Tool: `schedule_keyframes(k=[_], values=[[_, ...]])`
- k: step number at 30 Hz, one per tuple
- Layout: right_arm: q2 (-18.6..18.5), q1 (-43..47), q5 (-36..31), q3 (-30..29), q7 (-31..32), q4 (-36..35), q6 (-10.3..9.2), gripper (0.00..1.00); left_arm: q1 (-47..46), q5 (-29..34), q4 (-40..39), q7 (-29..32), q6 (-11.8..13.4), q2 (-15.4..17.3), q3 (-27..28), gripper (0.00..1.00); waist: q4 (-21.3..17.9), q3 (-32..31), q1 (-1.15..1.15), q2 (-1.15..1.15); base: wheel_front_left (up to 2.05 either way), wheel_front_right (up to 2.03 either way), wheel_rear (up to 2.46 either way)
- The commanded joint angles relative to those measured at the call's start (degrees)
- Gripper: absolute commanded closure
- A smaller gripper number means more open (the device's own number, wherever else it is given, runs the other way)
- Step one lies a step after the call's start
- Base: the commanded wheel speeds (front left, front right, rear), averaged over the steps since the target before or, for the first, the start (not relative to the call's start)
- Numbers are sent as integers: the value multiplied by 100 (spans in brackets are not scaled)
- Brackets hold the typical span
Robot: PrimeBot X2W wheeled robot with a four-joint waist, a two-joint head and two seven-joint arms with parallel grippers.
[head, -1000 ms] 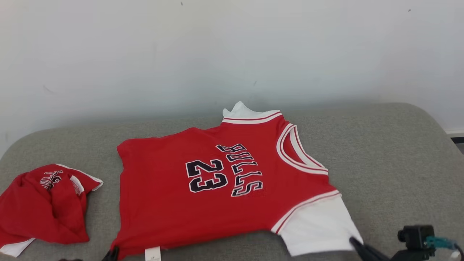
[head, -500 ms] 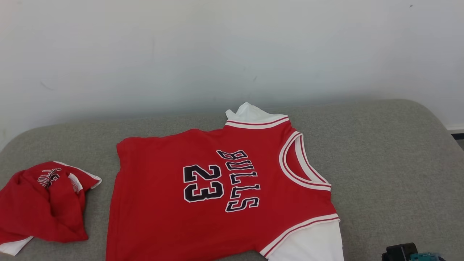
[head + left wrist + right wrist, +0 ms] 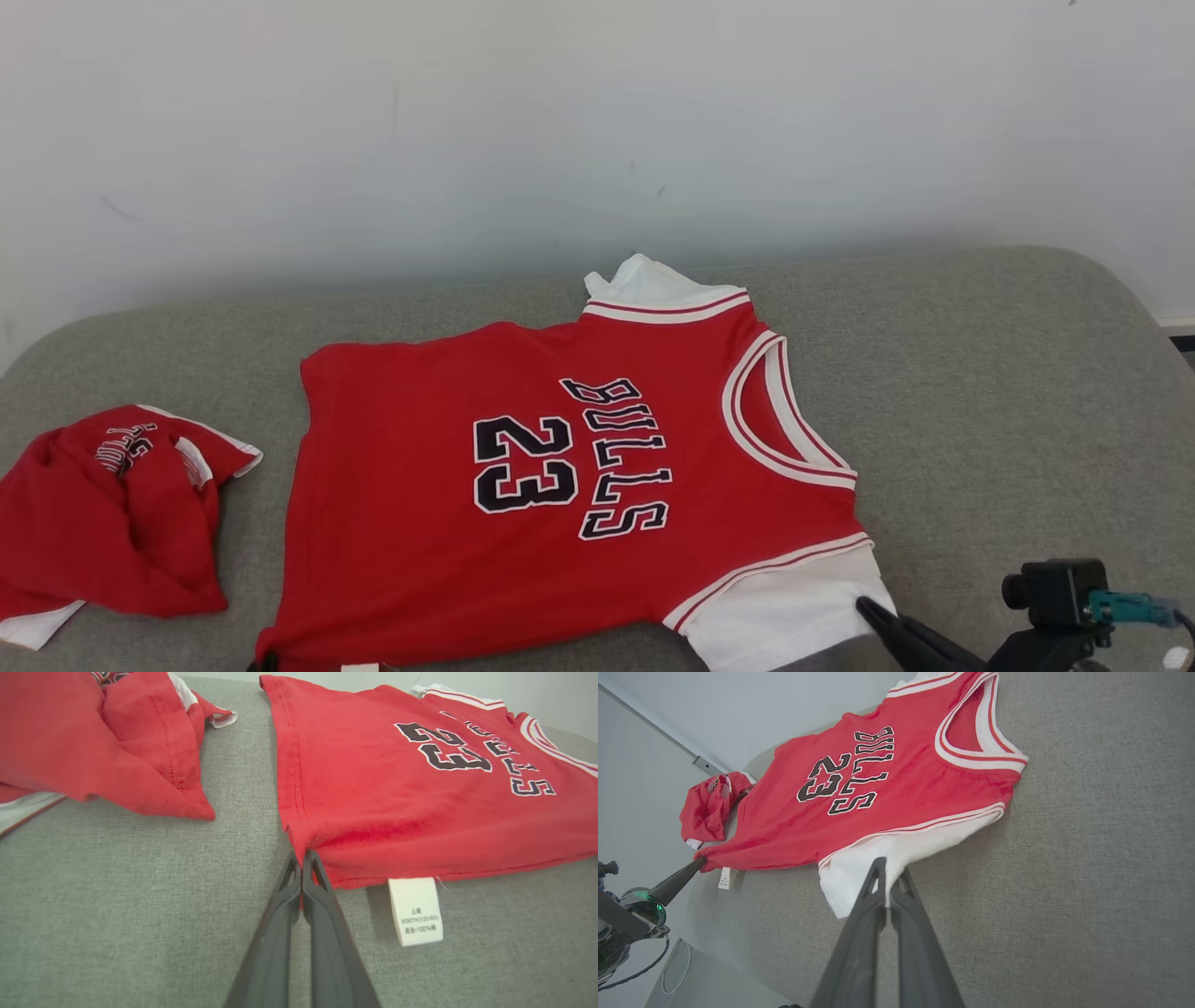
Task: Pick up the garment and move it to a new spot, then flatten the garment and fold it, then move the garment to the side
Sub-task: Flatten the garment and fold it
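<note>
The red Bulls 23 jersey lies spread flat, print up, across the middle of the grey fabric-covered worktop, with its collar toward the robot's right and its hem toward the left. The left gripper is pinched tight on the near hem corner, just beside the white care label. The right gripper is clamped on the near white sleeve; how much cloth it has is hard to judge. A crumpled red garment lies apart at the left.

Matt cloth jersey, seemingly coarse-woven cushion
</note>
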Motion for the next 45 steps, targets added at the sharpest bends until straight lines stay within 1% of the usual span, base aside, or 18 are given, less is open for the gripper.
schedule_keyframes(k=[1, 5, 10, 13, 17, 21, 22, 24, 28, 33, 35, 36, 38, 39, 42, 43, 45], values=[[23, -78, 54, -44, -16, -44, -4, 100, -84, 20, -32, -39, 1, 62, 15, 100, 8, 3, 0, 0, 0, 0, 0], [84, -246, 28, -183, -58, -77, -4, 100, -210, 82, -185, -27, -17, 142, -4, 100, 39, 22, 0, 0, 0, 0, 0], [152, -463, -15, -300, -89, -2, -4, 100, -317, 81, -605, 215, 18, 284, -18, 100, 110, 47, 0, 0, 0, 0, 0], [140, -679, -103, -315, -135, 166, -4, 100, -406, 97, -735, 388, 22, 365, -51, 100, 126, 81, 0, 0, 0, 0, 0], [151, -1079, -165, -254, -253, 559, -4, 100, -597, 27, -659, 529, -41, 332, -115, 100, 121, 149, 0, 0, 0, 0, 0], [69, -1623, -293, -131, -448, 1129, -4, 100, -882, -85, -395, 631, -110, 286, -185, 100, 96, 244, 0, 0, 0, 0, 0], [30, -1779, -347, -70, -506, 1261, -4, 100, -960, -51, -334, 668, -118, 317, -245, 100, 89, 287, 0, 0, 0, 0, 0], [59, -2078, -316, 4, -623, 1564, -4, 100, -1135, -169, -245, 711, -151, 276, -278, 100, 84, 363, 0, 0, 0, 0, 0], [64, -2689, -378, 207, -836, 2206, -4, 100, -1531, -208, 46, 757, -197, 306, -479, 100, 56, 539, 0, 0, 0, 0, 0], [70, -3402, -439, 610, -1183, 3054, -4, 100, -1941, -461, 379, 689, -197, 372, -775, 100, 14, 711, 0, 0, 0, 0, 0], [130, -3638, -401, 801, -1329, 3357, -4, 100, -2100, -588, 506, 641, -199, 376, -888, 100, 7, 767, 0, 0, 0, 0, 0], [98, -3771, -484, 912, -1421, 3504, -4, 100, -2178, -652, 569, 626, -199, 369, -946, 100, 9, 805, 0, 0, 0, 0, 0], [177, -4010, -416, 1089, -1568, 3797, -4, 100, -2317, -769, 713, 603, -200, 387, -1083, 100, -3, 863, 0, 0, 0, 0, 0], [184, -4245, -446, 1264, -1696, 4084, -4, 100, -2475, -873, 840, 581, -200, 379, -1213, 100, -1, 931, 0, 0, 0, 0, 0], [228, -4557, -386, 1485, -1868, 4512, -4, 100, -2673, -1033, 1009, 525, -201, 358, -1425, 100, 4, 1024, 0, 0, 0, 0, 0], [228, -4557, -386, 1485, -1868, 4512, -4, 100, -2673, -1033, 1009, 525, -201, 358, -1425, 100, 4, 1024, 0, 0, 0, 0, 0], [281, -4745, -333, 1617, -1991, 4767, -4, 100, -2795, -1143, 1118, 501, -201, 352, -1554, 100, 0, 1076, 0, 0, 0, 0, 0]])
